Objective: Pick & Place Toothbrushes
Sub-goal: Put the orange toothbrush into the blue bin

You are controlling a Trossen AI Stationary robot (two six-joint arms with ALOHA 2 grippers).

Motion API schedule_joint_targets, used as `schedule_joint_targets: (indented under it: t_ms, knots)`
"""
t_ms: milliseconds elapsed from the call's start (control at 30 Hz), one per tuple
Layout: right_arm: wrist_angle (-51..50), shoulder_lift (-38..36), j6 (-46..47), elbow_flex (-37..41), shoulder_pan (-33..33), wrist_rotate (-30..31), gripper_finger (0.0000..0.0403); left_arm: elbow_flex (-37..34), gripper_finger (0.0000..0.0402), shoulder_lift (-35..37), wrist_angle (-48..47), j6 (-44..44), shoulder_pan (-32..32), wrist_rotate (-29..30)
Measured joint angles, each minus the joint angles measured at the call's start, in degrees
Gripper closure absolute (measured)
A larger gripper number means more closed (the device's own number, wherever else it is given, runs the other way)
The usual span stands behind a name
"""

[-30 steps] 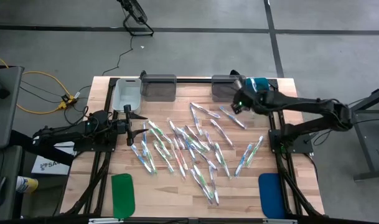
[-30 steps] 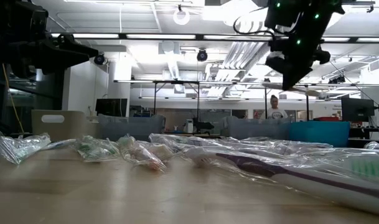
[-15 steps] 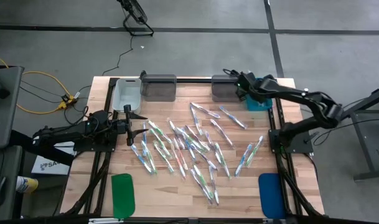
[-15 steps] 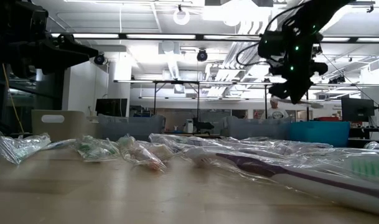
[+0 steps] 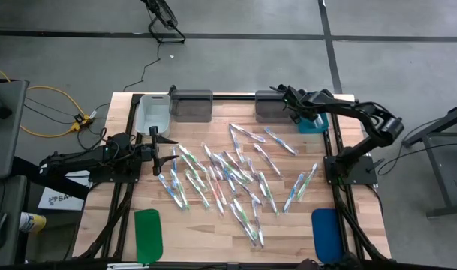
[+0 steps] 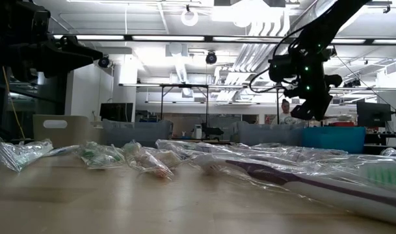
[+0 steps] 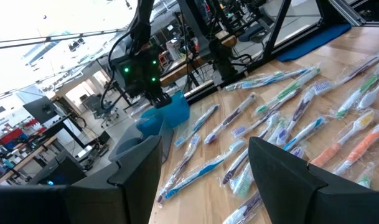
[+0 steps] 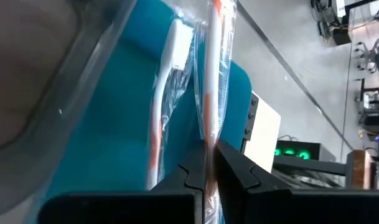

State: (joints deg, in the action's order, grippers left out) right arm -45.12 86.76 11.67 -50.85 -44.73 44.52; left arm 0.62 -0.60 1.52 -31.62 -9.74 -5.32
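Several clear-wrapped toothbrushes (image 5: 228, 176) lie scattered flat on the wooden table's middle. My right gripper (image 5: 292, 105) is at the far right, over the teal bin (image 5: 316, 124), shut on one wrapped toothbrush (image 8: 213, 74) with an orange accent. Another white and orange toothbrush (image 8: 166, 81) lies inside the teal bin. In the low view my right gripper (image 6: 309, 97) hangs above the table. My left gripper (image 5: 157, 142) waits open at the table's left, its fingers (image 7: 139, 168) level, with nothing between them. My right gripper pinches the wrapped toothbrush between its two fingers (image 8: 236, 168), on the stretch of it nearest the gripper (image 8: 209, 146). The toothbrush sticks out past the fingertips, roughly in line with them. It is lifted clear, above the teal bin's floor.
Along the far edge stand a pale bin (image 5: 153, 112) and two grey bins (image 5: 190, 105) (image 5: 269, 105); the grey bin's wall (image 8: 58, 68) is right beside the teal one. A green pad (image 5: 148, 232) and a blue pad (image 5: 326, 232) lie at the near edge.
My right gripper has swung from above the toothbrushes toward the table's far edge, over the bins, and has sunk and turned on the way. It has stayed shut, and the toothbrush has gone with it.
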Motion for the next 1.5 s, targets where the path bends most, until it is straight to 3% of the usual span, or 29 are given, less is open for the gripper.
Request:
schedule_joint_targets:
  t_ms: [633,800,1500]
  knots:
    - [-0.1,0.0,-4.4,0.0,-5.0,-7.4,0.0392,0.0,0.0169,0.0,0.0,0.0,0.0,0.0]
    - [0.6,0.0,-7.3,0.0,-5.7,-11.8,0.0392,0.0,0.0169,0.0,0.0,0.0,0.0,0.0]
    - [2.1,0.0,-10.5,0.0,-5.6,-13.2,0.0385,0.0,0.0169,0.0,0.0,0.0,0.0,0.0]
